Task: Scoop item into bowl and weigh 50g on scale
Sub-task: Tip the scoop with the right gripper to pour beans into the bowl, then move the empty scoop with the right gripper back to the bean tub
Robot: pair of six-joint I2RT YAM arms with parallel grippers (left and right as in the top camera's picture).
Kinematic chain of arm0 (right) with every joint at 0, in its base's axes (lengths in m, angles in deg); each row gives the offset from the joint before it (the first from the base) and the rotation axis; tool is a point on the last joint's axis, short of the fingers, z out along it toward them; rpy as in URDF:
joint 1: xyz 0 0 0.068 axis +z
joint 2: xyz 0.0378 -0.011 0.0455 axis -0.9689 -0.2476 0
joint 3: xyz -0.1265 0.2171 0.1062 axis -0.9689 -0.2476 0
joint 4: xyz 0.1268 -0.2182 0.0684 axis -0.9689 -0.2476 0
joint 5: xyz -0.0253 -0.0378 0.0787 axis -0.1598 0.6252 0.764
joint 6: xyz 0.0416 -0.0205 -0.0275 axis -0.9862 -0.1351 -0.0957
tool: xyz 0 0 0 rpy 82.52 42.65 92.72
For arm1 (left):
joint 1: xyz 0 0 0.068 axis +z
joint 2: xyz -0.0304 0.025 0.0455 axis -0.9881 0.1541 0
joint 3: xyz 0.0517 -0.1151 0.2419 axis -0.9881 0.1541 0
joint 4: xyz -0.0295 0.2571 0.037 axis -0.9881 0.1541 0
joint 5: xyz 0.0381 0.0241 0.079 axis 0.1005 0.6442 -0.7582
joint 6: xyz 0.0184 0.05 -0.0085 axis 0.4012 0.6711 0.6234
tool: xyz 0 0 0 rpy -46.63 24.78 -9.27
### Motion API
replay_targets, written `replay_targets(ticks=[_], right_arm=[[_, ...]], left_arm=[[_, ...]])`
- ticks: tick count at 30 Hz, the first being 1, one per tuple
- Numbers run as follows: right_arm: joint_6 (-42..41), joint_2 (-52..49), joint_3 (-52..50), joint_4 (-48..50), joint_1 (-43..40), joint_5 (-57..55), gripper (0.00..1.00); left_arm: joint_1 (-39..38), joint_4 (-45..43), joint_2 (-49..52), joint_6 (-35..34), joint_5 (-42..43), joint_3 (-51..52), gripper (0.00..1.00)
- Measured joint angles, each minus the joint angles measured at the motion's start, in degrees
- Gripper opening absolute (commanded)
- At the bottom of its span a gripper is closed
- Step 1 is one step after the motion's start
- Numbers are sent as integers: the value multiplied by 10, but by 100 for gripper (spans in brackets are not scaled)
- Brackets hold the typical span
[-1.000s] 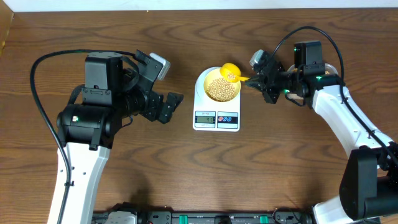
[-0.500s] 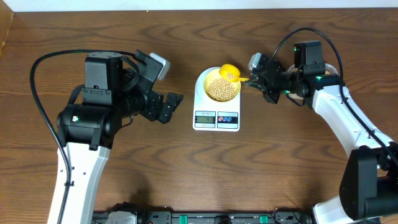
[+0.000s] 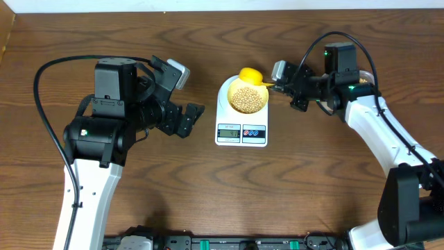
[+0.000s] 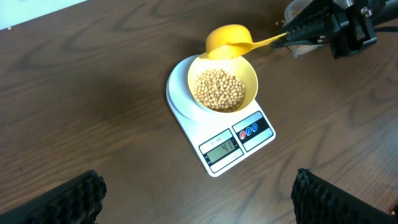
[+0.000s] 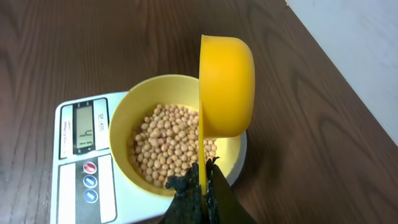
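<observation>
Two things here: got right gripper (image 3: 279,83) reaching in level, clamped on the handle of the tipped scoop (image 3: 250,75) at the bowl (image 4: 250,84) rim, left gripper (image 3: 186,96) wide open beside the scale (image 3: 241,135), beans (image 3: 248,99) in bowl, and the display (image 4: 222,148) reads 41.

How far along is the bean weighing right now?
Done: the bowl sits on the scale with a heap of beans in it. In hand: the right gripper is shut on the yellow scoop, tipped on its side by the bowl's rim. Remaining: the display seems to read 41, short of fifty, so more beans look needed.
</observation>
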Motion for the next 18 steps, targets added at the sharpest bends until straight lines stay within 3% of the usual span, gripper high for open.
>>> replay_targets(ticks=[8,18], right_arm=[[1,0,0,0,2,-15,1],[-33,35,0,0,1,-126,1]], left_arm=[[0,0,0,0,0,0,98],[0,0,0,0,0,0,98]])
